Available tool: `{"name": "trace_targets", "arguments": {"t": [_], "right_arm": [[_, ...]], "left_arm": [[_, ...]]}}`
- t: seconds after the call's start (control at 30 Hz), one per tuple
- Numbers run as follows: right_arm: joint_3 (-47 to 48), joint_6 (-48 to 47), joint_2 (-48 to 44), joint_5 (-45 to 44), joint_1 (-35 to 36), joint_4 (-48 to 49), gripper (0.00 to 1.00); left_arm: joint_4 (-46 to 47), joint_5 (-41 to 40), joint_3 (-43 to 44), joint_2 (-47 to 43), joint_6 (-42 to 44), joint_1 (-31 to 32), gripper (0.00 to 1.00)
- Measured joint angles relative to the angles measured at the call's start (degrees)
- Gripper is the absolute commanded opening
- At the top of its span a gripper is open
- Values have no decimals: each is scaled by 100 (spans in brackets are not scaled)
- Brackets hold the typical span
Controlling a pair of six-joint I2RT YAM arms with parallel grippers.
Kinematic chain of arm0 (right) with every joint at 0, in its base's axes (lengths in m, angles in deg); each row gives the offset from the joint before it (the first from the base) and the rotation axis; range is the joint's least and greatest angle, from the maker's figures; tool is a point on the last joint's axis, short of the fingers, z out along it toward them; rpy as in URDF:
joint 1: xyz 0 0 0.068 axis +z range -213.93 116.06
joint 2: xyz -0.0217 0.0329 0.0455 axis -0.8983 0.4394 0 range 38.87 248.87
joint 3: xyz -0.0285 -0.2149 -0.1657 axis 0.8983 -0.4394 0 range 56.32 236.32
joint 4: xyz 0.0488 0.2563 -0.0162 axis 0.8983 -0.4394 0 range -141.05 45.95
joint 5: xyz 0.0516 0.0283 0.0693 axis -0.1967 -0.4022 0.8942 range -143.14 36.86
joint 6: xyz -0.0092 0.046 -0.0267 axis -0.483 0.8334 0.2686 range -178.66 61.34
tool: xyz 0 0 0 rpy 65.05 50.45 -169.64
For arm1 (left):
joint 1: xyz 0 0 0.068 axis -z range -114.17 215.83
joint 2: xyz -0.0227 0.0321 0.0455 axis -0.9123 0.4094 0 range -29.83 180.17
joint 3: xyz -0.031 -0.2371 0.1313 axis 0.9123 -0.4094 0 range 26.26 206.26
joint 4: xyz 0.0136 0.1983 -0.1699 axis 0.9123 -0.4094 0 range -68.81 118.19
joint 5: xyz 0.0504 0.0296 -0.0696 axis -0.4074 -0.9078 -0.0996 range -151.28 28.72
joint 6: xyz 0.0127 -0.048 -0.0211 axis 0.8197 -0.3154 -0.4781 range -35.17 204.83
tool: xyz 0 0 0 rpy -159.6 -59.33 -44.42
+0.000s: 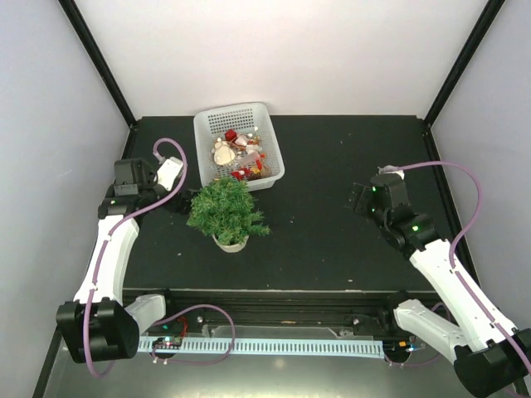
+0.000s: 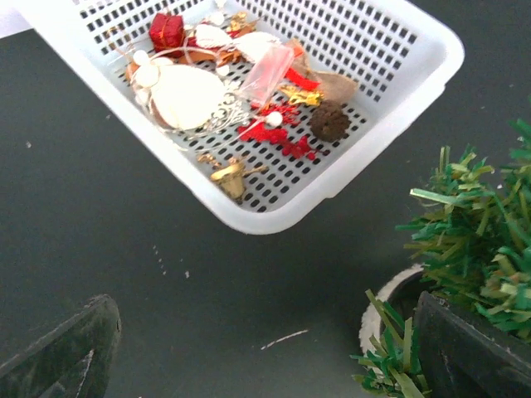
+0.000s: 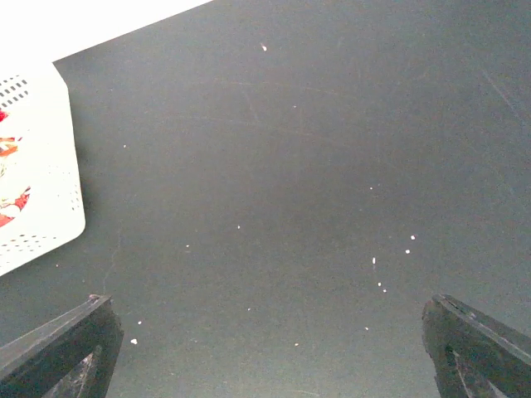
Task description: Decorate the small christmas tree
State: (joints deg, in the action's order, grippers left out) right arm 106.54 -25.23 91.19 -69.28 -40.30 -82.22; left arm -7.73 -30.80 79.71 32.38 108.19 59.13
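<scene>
The small christmas tree (image 1: 226,209), bushy dark green in a round whitish pot (image 1: 231,243), stands left of the table's middle; its branches (image 2: 481,240) and pot rim (image 2: 383,300) fill the lower right of the left wrist view. My left gripper (image 1: 176,201) hangs open just left of the tree, its right finger (image 2: 473,352) against the foliage, nothing between the fingers. My right gripper (image 1: 358,199) is open over bare mat at the right, far from the tree, fingers (image 3: 58,352) wide apart.
A white perforated basket (image 1: 206,126) behind the tree holds several ornaments: a red gift box (image 2: 167,30), a cream ornament (image 2: 187,95), a gold figure (image 2: 230,173), a brown ball (image 2: 329,122), red berries (image 2: 274,133). Its corner (image 3: 37,207) shows in the right wrist view. Black posts frame the table.
</scene>
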Motion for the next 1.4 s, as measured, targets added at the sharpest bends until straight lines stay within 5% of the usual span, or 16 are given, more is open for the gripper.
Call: {"name": "trace_targets", "arguments": {"t": [0.53, 0.67, 0.8, 1.03, 1.4], "right_arm": [[-28, -11, -57, -2, 0, -4, 100], [-24, -55, -59, 2, 0, -4, 100], [-22, -125, -63, 122, 2, 15, 100], [-22, -155, -15, 391, 0, 136, 100], [37, -267, 55, 787, 2, 280, 100]], "left_arm": [[212, -581, -227, -186, -105, -114, 97], [153, -782, -44, -201, -103, -586, 97], [-264, -304, 942, -70, 90, -1484, 97], [-911, 1119, 1576, -452, 632, -1578, 97], [-1985, 1858, 566, 214, 1563, -522, 89]]}}
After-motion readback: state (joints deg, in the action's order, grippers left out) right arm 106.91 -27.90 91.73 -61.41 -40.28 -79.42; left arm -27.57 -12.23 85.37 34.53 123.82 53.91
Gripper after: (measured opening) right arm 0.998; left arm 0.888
